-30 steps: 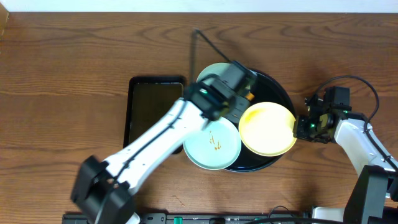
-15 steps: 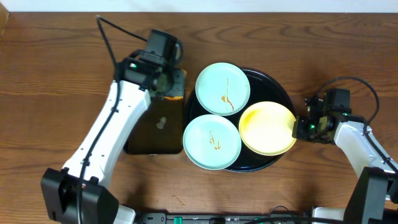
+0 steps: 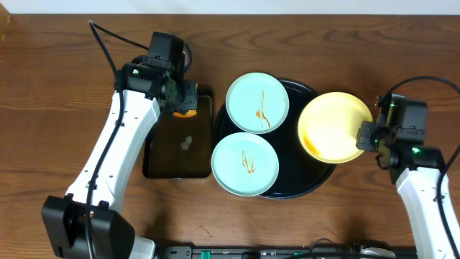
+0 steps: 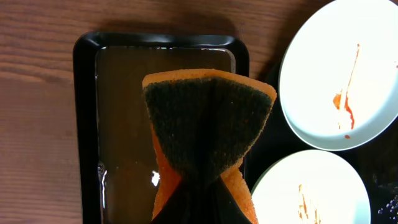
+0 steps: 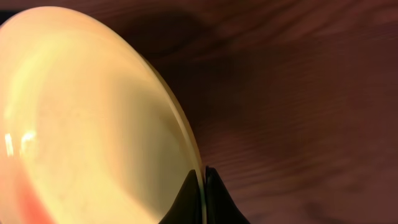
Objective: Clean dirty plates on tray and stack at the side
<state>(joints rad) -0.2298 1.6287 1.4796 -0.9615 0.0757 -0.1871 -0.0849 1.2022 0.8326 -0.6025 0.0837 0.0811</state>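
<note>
Two pale blue plates with orange-brown streaks lie on the round black tray [image 3: 316, 176]: one at the back [image 3: 257, 102] [image 4: 339, 74], one at the front [image 3: 244, 163] [image 4: 311, 190]. My right gripper [image 3: 366, 135] [image 5: 204, 174] is shut on the rim of the pale yellow plate [image 3: 334, 126] [image 5: 93, 118], holding it tilted above the tray's right edge. My left gripper [image 3: 183, 101] is shut on an orange sponge with a dark green scouring face [image 4: 208, 127], above the rectangular tray of water [image 3: 176, 144] [image 4: 124, 124].
The small rectangular black tray with water sits left of the round tray, a little foam floating in it. Bare wooden table [image 3: 57, 86] surrounds both trays. Cables trail from both arms.
My right gripper has lifted the yellow plate and moved it back and right, tilted. My left arm has swung from the round tray to the rectangular tray with the sponge.
</note>
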